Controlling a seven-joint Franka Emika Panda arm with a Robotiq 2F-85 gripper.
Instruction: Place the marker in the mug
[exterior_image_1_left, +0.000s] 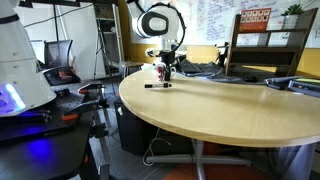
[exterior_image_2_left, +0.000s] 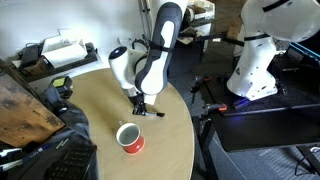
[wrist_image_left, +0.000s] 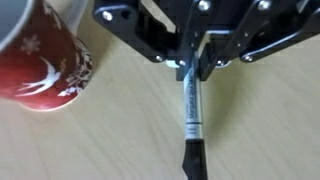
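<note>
The marker (wrist_image_left: 190, 115) is a thin black pen with a grey printed barrel, and it runs down from between the fingers in the wrist view. My gripper (wrist_image_left: 190, 62) comes in from the top and is shut on the marker's upper end. In both exterior views the gripper (exterior_image_2_left: 140, 104) is low over the round wooden table and the marker (exterior_image_1_left: 157, 86) lies level at the tabletop. The mug (wrist_image_left: 40, 55) is red outside with white snowflake marks and whitish inside. It stands upright just left of the gripper in the wrist view and nearer the table edge in an exterior view (exterior_image_2_left: 130, 139).
The round wooden table (exterior_image_1_left: 220, 115) carries clutter at its far side (exterior_image_1_left: 250, 70). A white robot body (exterior_image_2_left: 255, 50) stands beside the table, with a chair and equipment (exterior_image_1_left: 60, 60) around it. A wooden shelf stands at the table's side.
</note>
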